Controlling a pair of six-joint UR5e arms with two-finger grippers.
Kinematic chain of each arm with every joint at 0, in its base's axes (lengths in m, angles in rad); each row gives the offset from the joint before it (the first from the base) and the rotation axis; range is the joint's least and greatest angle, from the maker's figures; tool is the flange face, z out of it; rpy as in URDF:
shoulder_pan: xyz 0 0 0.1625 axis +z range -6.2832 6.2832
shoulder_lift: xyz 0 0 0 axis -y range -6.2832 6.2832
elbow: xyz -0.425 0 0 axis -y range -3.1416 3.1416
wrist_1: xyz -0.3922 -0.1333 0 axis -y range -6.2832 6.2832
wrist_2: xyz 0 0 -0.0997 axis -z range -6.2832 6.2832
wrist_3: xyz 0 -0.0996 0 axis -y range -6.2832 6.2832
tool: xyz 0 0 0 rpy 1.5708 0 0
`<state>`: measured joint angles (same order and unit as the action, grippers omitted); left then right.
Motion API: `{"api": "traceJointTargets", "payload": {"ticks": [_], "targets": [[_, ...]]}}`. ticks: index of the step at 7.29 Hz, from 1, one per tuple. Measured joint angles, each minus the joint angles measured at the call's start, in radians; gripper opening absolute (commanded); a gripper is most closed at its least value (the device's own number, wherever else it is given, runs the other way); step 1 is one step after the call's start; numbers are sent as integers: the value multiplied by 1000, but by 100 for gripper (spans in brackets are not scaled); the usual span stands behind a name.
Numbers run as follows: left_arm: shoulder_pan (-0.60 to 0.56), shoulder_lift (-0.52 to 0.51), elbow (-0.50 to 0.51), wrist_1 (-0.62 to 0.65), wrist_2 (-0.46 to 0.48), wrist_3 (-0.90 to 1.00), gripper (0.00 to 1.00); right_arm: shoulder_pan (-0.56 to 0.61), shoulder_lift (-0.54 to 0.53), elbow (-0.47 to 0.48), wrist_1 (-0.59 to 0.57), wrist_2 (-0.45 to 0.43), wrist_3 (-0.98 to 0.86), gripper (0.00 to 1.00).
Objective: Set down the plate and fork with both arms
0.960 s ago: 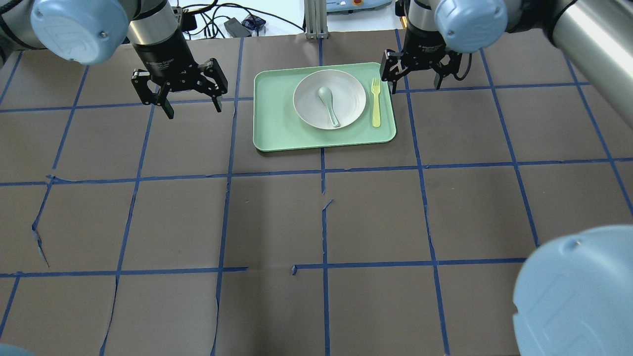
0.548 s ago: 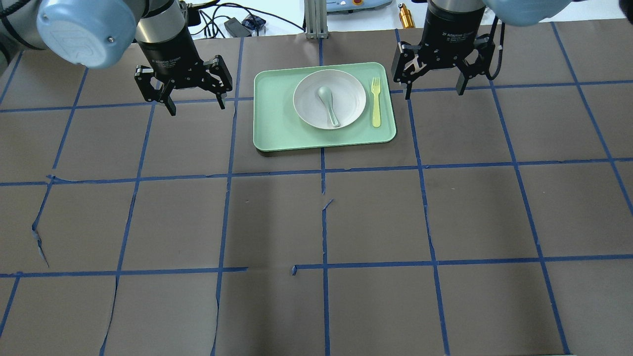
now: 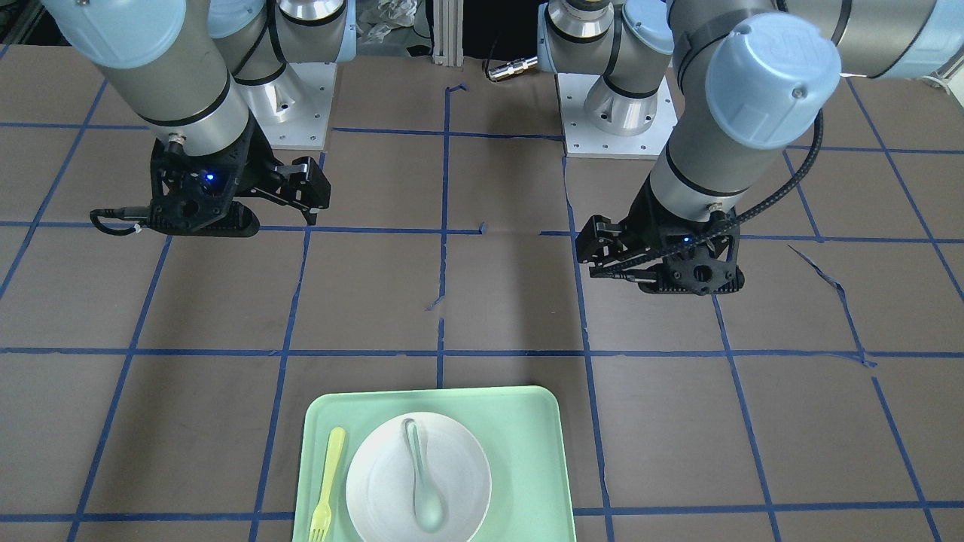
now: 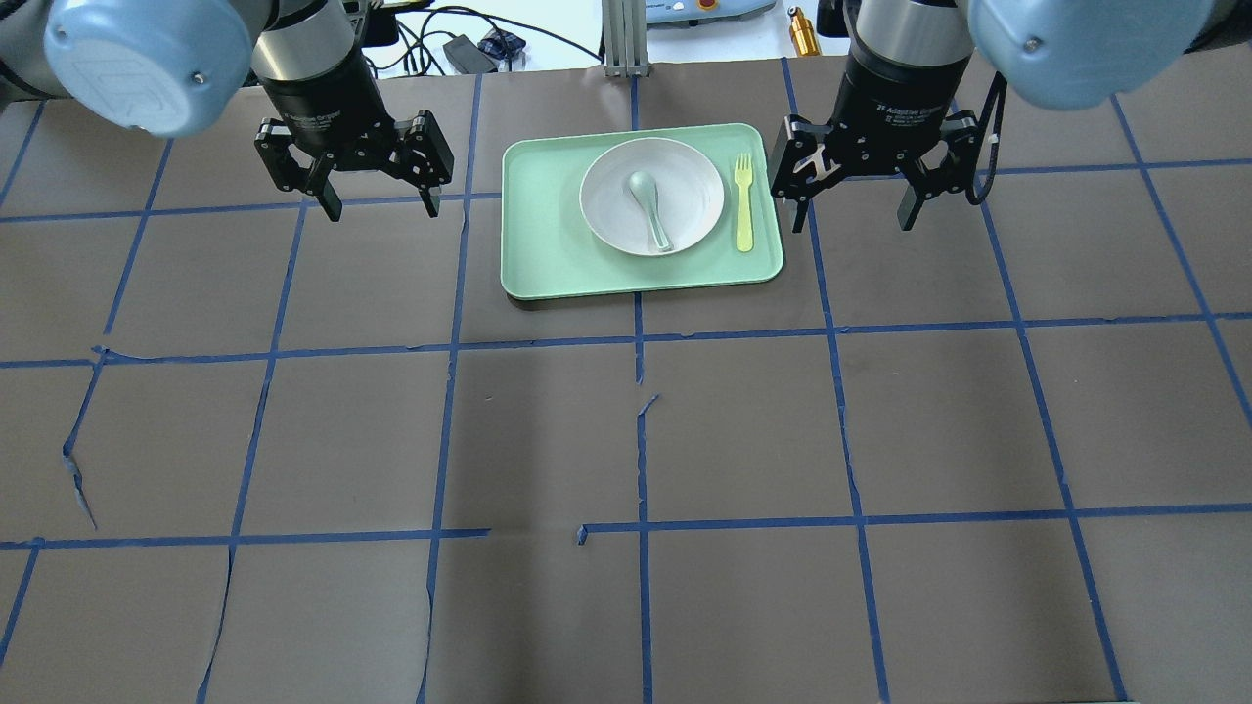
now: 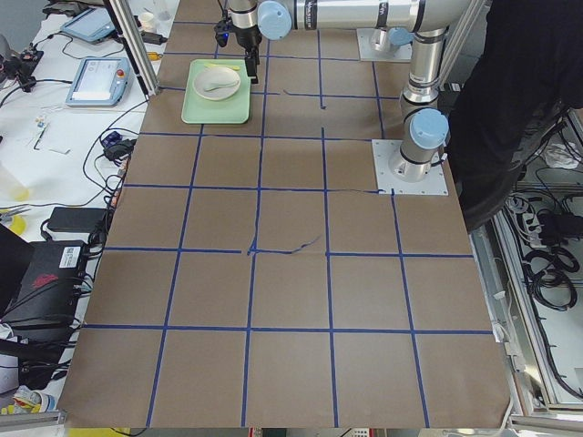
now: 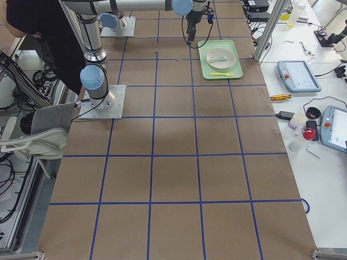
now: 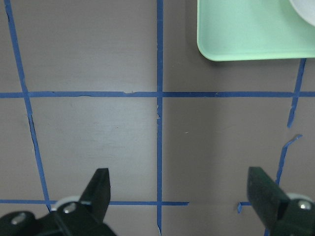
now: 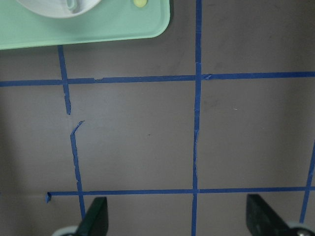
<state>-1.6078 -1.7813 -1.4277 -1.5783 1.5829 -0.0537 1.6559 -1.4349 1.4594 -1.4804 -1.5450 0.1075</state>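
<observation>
Tray [image 4: 548, 244] is sitting at the far middle of the table [image 4: 626, 430], well away from the robot's base. It is lying flat across a blue tape line [image 4: 641, 323].

Plate [image 4: 691, 191] is resting on the tray, in its middle. Spoon [image 4: 649, 200] is lying inside the plate, bowl toward the far side, handle pointing back at the robot.

Fork [image 4: 744, 205] is lying flat on the tray floor, just beside the plate on the right, between the plate's rim and the tray's right rim. Tines are pointing far, handle near. It is running parallel to the tray's right edge.

Left gripper [image 4: 380, 208] is hanging over bare table left of the tray, near its far left corner but apart from it. Fingers are pointing down and spread wide, gripping nothing. The left wrist view is showing only table and tape between the fingertips, with a tray corner at upper right.

Right gripper [image 4: 854, 221] is hanging just off the tray's right edge, over bare table. Its fingers are also spread wide and carrying nothing; the inner finger is hanging high above the level of the tray's rim. The right wrist view is catching a tray corner, a slice of plate and the fork's handle end at upper left.

Both grippers are clear of the table surface.
</observation>
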Motion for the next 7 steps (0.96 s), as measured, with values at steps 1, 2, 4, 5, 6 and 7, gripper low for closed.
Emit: {"api": "traceJointTargets", "payload": {"ticks": [1,2,4,5,6,7], "targets": [[2,18,-17,11,0,-15,100,3,-11,21,-22,-8,11,100],[2,29,-38,34,-5,-42,100,5,-18,35,-34,-23,16,100],[1,38,-61,63,-19,-62,100,8,-27,38,-41,-48,20,100],[-1,41,-63,64,-19,-64,100,8,-28,37,-42,-46,21,100],[-3,46,-66,57,-18,-65,100,8,-28,38,-42,-42,22,100],[-6,57,-75,44,-18,-66,100,8,-28,38,-42,-39,22,100]]}}
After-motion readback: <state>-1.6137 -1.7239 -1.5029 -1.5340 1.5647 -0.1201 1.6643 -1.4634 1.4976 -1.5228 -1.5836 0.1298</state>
